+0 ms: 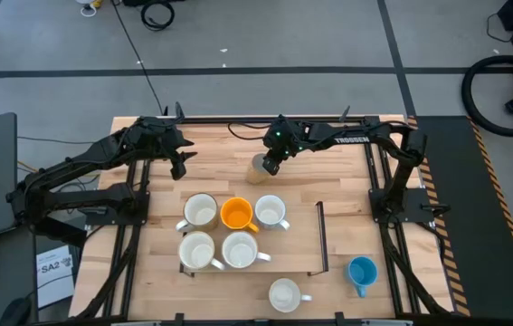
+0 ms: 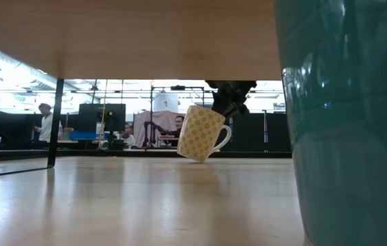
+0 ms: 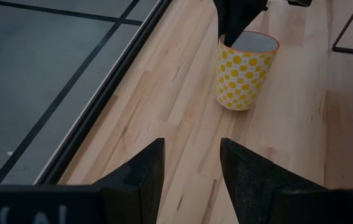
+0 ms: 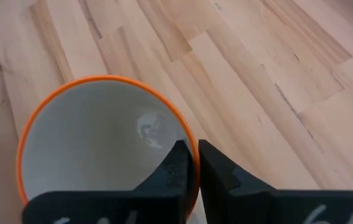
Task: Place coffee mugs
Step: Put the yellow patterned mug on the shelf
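A yellow patterned coffee mug (image 1: pixel 261 169) with an orange rim is at the far middle of the table, tilted in the low view (image 2: pixel 200 133). My right gripper (image 4: pixel 193 163) is shut on it from above. My left gripper (image 3: pixel 192 168) hangs open over the far left of the table (image 1: pixel 179 163), a little way off the mug and touching nothing. A cluster of white mugs (image 1: pixel 200 211) and one orange mug (image 1: pixel 236 215) stands upright mid-table. A white mug (image 1: pixel 284 293) and a blue mug (image 1: pixel 362 271) stand near the front edge. My right gripper pinches the yellow mug's rim (image 4: pixel 187 134), one finger (image 4: pixel 177 167) inside the mug and the other outside its wall. The fingers come slanting down from the table's far right. The mug leans in the hold, its bottom edge (image 2: pixel 192 158) at the table; whether it touches, I cannot tell.
A thin black frame (image 1: pixel 321 237) stands on the wood right of the mug cluster. The blue mug fills the right of the low view (image 2: pixel 343 123). Bare wood lies between the yellow mug and the cluster. People show in the room beyond the table.
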Controlling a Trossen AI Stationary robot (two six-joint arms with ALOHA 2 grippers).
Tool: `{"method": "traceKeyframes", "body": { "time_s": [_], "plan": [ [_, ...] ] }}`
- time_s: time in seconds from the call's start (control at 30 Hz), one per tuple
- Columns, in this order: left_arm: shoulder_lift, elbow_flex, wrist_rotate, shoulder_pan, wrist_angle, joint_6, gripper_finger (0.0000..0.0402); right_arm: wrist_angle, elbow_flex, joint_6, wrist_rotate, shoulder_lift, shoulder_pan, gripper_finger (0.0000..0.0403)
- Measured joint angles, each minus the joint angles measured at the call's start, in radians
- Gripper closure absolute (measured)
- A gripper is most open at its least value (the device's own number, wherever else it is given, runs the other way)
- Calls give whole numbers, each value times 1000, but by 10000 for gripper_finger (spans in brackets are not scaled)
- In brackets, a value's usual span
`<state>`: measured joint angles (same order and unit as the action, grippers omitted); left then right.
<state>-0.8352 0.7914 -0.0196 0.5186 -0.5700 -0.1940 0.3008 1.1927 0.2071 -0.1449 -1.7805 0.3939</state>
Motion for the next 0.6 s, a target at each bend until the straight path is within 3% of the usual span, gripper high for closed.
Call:
{"method": "traceKeyframes", "body": {
  "time_s": [0.3,0.6],
  "plan": [
    [0,0,0,0,0,0,242,15,14,-23,30,18,3,380],
    [0,0,0,0,0,0,242,88,73,-61,119,128,47,380]
  ]
}}
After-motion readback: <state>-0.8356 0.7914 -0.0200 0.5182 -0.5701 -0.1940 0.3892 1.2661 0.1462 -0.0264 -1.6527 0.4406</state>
